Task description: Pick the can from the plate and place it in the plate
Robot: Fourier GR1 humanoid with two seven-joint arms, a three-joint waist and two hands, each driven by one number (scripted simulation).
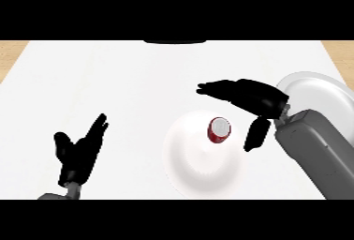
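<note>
A small red can (218,130) with a pale top stands upright on a white plate (197,161) near the middle of the counter. My right hand (250,97) hovers just above and to the right of the can, open, its fingers stretched left and the thumb hanging down beside the can without touching it. A second white plate (319,91) lies at the right edge, partly hidden behind my right forearm. My left hand (79,150) rests open at the lower left, fingers up.
The white counter top (117,75) spreads wide around both plates, with wooden strips at the far left and right corners. A dark object (176,41) shows at the top edge, middle.
</note>
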